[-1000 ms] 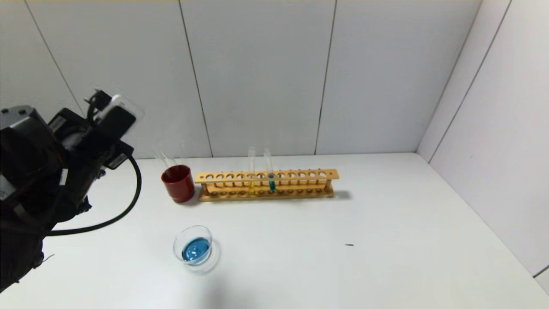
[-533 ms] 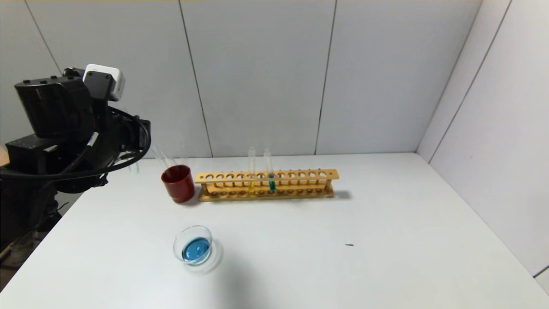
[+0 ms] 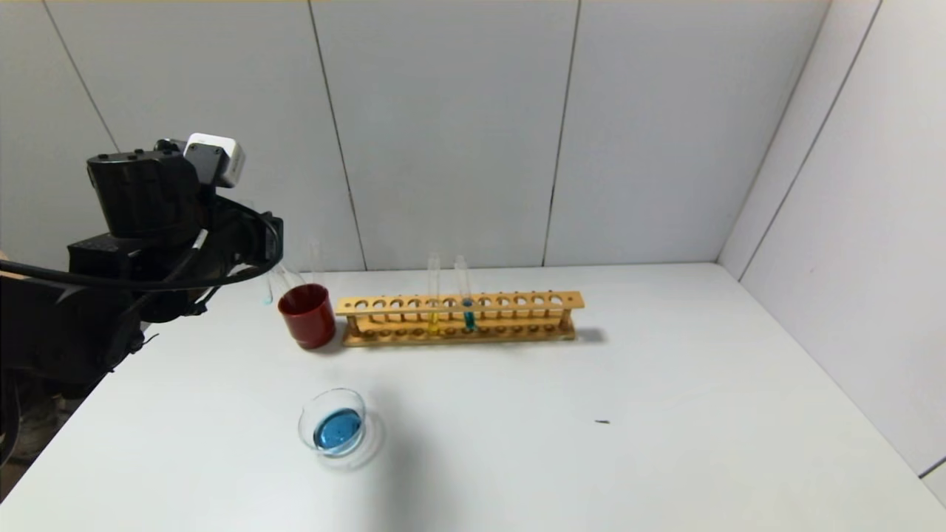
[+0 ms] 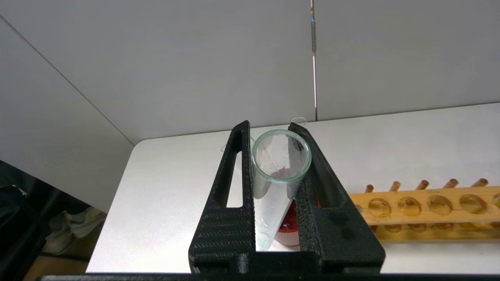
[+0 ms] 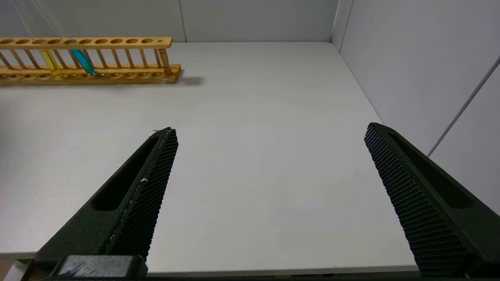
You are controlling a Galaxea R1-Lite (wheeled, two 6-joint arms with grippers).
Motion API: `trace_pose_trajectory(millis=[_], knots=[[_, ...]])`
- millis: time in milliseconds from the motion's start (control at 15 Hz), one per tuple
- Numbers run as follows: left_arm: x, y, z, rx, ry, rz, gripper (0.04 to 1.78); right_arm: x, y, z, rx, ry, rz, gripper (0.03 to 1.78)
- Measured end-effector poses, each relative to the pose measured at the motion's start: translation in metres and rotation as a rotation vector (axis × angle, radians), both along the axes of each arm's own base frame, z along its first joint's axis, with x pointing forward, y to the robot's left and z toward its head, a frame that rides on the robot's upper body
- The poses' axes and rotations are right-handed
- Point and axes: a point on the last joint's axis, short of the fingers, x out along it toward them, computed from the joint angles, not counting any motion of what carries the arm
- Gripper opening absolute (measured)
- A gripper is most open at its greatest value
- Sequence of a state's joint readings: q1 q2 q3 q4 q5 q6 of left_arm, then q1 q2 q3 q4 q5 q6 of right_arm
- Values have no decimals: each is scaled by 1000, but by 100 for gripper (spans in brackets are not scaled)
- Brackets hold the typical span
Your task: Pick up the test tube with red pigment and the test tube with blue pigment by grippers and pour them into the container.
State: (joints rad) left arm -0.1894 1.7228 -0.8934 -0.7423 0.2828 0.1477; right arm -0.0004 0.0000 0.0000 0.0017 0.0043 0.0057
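One tube sits clamped between the left gripper's fingers, held upright just beside the red cup at the rack's left end; it looks nearly empty, with a faint blue trace at its bottom. Two more tubes stand in the rack, one yellow and one blue. Nearer the robot, the dish holds blue liquid on the table. Off to the right, the right gripper hovers spread wide, holding nothing.
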Motion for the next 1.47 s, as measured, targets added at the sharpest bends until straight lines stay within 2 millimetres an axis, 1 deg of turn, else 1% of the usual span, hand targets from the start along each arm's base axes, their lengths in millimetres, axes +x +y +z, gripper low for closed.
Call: trace_pose_trajectory(millis=[267, 533, 800, 1133, 1267, 1333, 1467], knots=[[23, 2, -11, -5, -10, 0, 34, 0, 0, 0, 0, 0, 0, 175], [45, -1, -32, -5, -18, -1, 34, 0, 0, 0, 0, 0, 0, 175], [59, -2, -57, 0, 9, 2, 34, 0, 0, 0, 0, 0, 0, 175], [70, -4, -80, 1, 22, 3, 35, 0, 0, 0, 0, 0, 0, 175], [73, -4, -86, 1, 17, 5, 43, 0, 0, 0, 0, 0, 0, 175], [74, -4, -88, 0, 13, 7, 51, 0, 0, 0, 0, 0, 0, 175], [75, -3, -90, 2, 13, 11, 77, 0, 0, 0, 0, 0, 0, 175]])
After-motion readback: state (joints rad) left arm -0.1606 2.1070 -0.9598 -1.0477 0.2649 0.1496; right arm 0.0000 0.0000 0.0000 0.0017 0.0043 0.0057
